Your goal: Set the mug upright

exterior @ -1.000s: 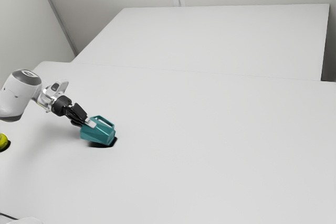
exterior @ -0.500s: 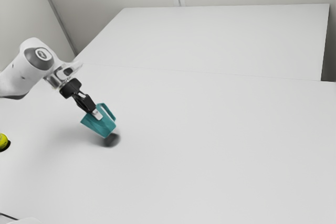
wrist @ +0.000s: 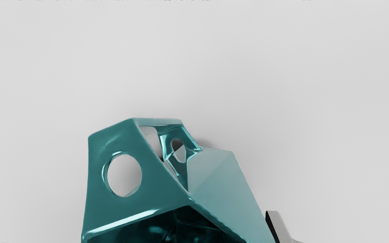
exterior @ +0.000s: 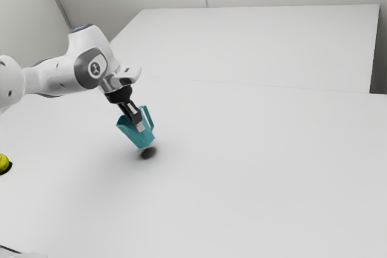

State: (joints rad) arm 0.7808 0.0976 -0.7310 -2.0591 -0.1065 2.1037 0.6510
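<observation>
Below the emblem on my arm, my claw, parted partway, grips the tilted teal mug above the table.

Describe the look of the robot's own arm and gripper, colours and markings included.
The arm is glossy white, with thick rounded segments, dark grey bands at the joints, small dark dots on the shell and a round emblem on one grey band. The gripper is black, with two slim fingers ending in pale grey tips.
</observation>
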